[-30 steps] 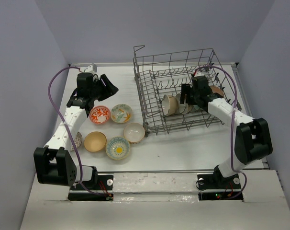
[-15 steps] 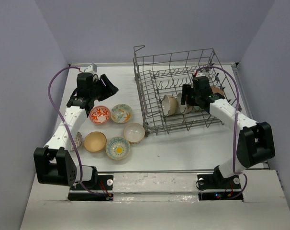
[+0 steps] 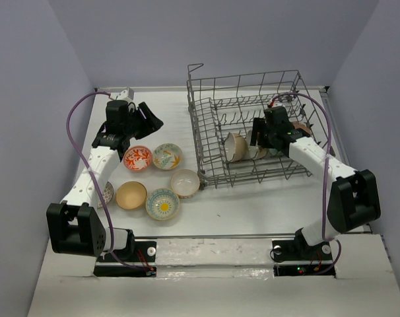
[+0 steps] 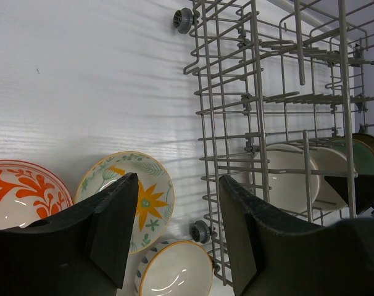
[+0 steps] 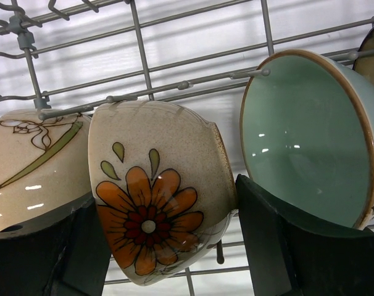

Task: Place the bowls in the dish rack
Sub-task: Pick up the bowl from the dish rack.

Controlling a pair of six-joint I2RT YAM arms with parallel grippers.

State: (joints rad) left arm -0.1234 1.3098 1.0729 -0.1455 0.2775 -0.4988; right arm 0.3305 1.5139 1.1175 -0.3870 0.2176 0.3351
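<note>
Five bowls sit rim-up in a loose cluster on the white table [image 3: 253,201], left of the dish rack [image 3: 200,132]: the red-orange patterned bowl [image 3: 138,158], the cream floral bowl [image 3: 167,156], the white bowl [image 3: 185,183], the tan bowl [image 3: 131,195] and the blue-rimmed bowl [image 3: 162,204]. What looks like a sixth bowl [image 3: 108,193] peeks out from under the left arm. They are grouped close to that arm, probably so it can reach each one easily.

Inside the rack, the loaded bowls stand on edge and lean against the wire tines, which stops them rolling and leaves room for more. The right wrist view shows three in a row: a leaf-painted bowl [image 5: 33,163], the orange-flower bowl [image 5: 156,228] and a teal bowl [image 5: 304,135].

The right gripper [image 5: 165,203] reaches into the rack with its jaws set wide across the orange-flower bowl. One finger presses each flank, so it appears to grip the bowl by its full width while seating it between its neighbours.

The left gripper [image 4: 178,185] hangs above the table near the cream floral bowl. Its jaws are parted about halfway, and it holds and touches nothing. It seems poised to pick up the next bowl.
</note>
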